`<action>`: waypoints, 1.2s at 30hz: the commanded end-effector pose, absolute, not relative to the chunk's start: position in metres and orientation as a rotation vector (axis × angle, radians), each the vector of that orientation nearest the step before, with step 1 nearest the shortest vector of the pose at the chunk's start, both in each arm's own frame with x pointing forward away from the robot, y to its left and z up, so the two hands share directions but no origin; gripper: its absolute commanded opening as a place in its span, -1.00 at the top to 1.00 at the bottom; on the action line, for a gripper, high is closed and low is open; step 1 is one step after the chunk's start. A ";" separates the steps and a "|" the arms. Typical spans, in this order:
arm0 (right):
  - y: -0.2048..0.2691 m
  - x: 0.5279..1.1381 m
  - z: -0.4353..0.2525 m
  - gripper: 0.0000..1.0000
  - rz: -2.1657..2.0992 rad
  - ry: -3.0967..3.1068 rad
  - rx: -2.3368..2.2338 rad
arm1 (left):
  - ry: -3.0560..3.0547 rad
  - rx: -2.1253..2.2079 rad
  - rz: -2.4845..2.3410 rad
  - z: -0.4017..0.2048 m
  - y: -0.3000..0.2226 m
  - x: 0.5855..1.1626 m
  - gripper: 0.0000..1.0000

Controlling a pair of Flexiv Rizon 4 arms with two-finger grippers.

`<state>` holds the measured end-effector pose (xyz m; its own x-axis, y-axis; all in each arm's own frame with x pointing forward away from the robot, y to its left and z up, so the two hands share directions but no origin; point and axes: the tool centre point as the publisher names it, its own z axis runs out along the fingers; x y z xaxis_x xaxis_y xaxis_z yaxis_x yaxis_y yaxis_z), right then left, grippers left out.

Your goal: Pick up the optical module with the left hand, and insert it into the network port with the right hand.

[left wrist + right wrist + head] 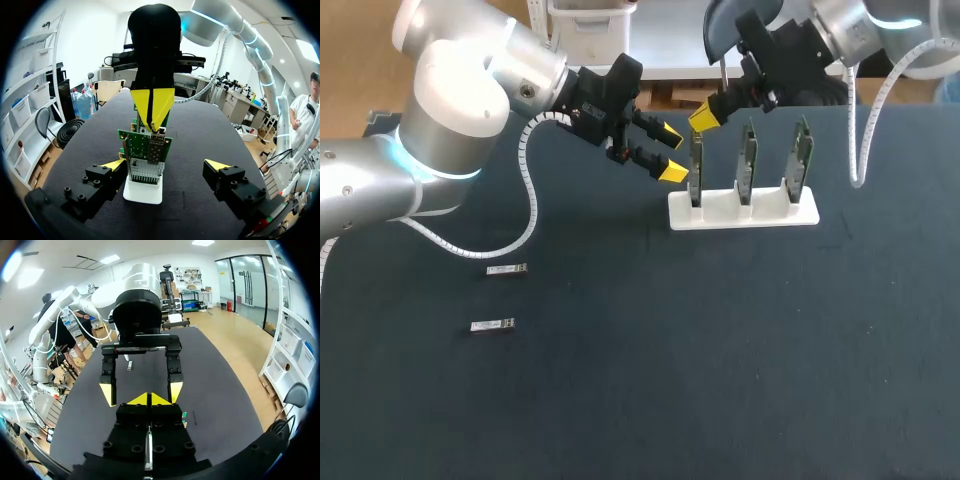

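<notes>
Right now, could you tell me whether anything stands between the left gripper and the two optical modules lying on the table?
Nothing visible does. The left gripper, open, is beside the board rack. The farther optical module and the nearer optical module lie off to its left, with only table surface between.

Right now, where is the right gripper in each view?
Head view: right gripper over the leftmost board in the white stand.
Left wrist view: right gripper ahead, tips down over the nearest board.
Right wrist view: right gripper, tips shut, facing the left gripper.
Shared landmark: the open left gripper, in all three.
</notes>
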<state>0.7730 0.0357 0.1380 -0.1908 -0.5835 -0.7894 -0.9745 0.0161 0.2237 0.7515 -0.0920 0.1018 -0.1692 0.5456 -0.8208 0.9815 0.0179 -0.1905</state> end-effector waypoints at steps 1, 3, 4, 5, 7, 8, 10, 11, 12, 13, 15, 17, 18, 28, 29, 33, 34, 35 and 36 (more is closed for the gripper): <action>0.036 0.774 0.119 1.00 1.052 1.821 -1.596 | 1.764 1.564 -1.053 0.102 -0.093 0.754 -1.00; 0.035 0.773 0.117 1.00 1.052 1.827 -1.597 | 1.764 1.564 -1.053 0.102 -0.093 0.754 -1.00; 0.035 0.773 0.116 1.00 1.046 1.831 -1.600 | 1.764 1.564 -1.053 0.102 -0.093 0.754 -1.00; 0.035 0.773 0.115 1.00 1.045 1.832 -1.601 | 1.764 1.564 -1.053 0.102 -0.093 0.754 -1.00; 0.035 0.772 0.114 1.00 1.039 1.837 -1.606 | 1.764 1.564 -1.053 0.102 -0.093 0.754 -1.00; 0.035 0.772 0.113 1.00 1.039 1.837 -1.607 | 1.764 1.564 -1.053 0.102 -0.093 0.754 -1.00; 0.035 0.772 0.112 1.00 1.035 1.839 -1.609 | 1.764 1.564 -1.053 0.102 -0.093 0.754 -1.00; 0.035 0.772 0.112 1.00 1.034 1.839 -1.609 | 1.764 1.564 -1.053 0.102 -0.093 0.754 -1.00; 0.035 0.771 0.112 1.00 1.034 1.840 -1.608 | 1.764 1.564 -1.053 0.102 -0.093 0.754 -1.00; 0.035 0.771 0.112 1.00 1.034 1.839 -1.607 | 1.764 1.564 -1.053 0.102 -0.093 0.754 -1.00; 0.035 0.771 0.113 1.00 1.033 1.836 -1.606 | 1.764 1.564 -1.053 0.102 -0.093 0.754 -1.00; 0.034 0.771 0.115 1.00 1.031 1.835 -1.604 | 1.764 1.564 -1.053 0.102 -0.093 0.754 -1.00; 0.034 0.770 0.117 1.00 1.028 1.829 -1.601 | 1.764 1.564 -1.053 0.102 -0.093 0.754 -1.00; 0.030 0.770 0.146 1.00 1.074 1.752 -1.544 | 1.764 1.564 -1.053 0.102 -0.093 0.754 -1.00; 0.029 0.771 0.149 1.00 1.083 1.745 -1.533 | 1.764 1.564 -1.053 0.102 -0.093 0.754 -1.00; 0.025 0.774 0.163 1.00 1.110 1.703 -1.493 | 1.764 1.564 -1.053 0.102 -0.093 0.754 -1.00; 0.023 0.775 0.168 1.00 1.125 1.687 -1.478 | 1.764 1.564 -1.053 0.102 -0.093 0.754 -1.00; 0.021 0.776 0.172 1.00 1.134 1.678 -1.470 | 1.764 1.564 -1.053 0.102 -0.093 0.754 -1.00; 0.019 0.777 0.174 1.00 1.140 1.667 -1.465 | 1.764 1.564 -1.053 0.102 -0.093 0.754 -1.00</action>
<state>0.7788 0.0303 0.1708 -0.1807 -0.4500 -0.8745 -0.9803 0.0108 0.1970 0.7515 -0.0920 0.1018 -0.1692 0.5455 -0.8209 0.9815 0.0179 -0.1904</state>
